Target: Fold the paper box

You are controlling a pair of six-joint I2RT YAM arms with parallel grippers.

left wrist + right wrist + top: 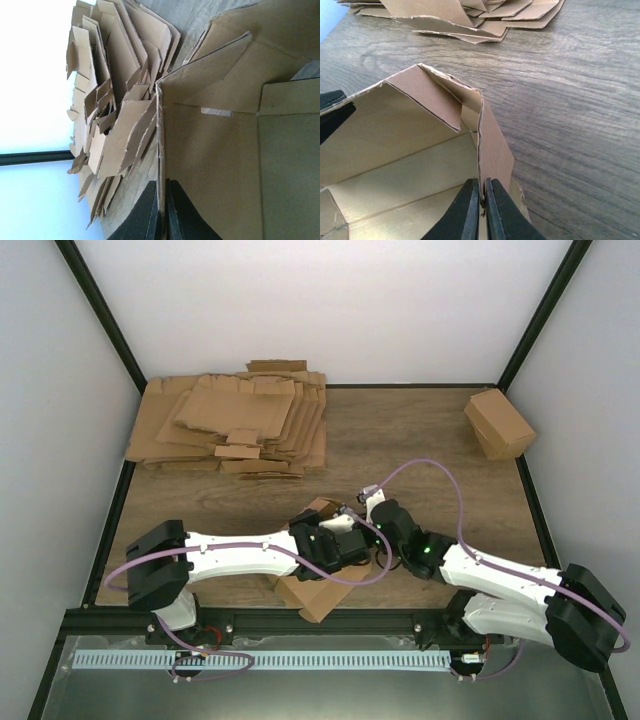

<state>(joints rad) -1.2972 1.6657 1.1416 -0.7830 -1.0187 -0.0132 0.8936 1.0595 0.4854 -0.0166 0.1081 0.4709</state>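
You've got the paper box (318,597) half-erected at 6 o'clock on the table (420,450), left gripper (161,195) and right gripper (481,190) each clamped tight on a wall edge, flaps not yet tucked.

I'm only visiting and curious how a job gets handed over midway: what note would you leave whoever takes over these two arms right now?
Left gripper: shut on a raised panel edge of the paper box.
Right gripper: shut on another panel edge of it.
Box: near centre of the table, between both arms.
Far left: stack of flat cardboard sheets. Far right: closed cardboard carton.
Done: walls raised, box partly formed.
Left: flaps stand open; tuck and close them.
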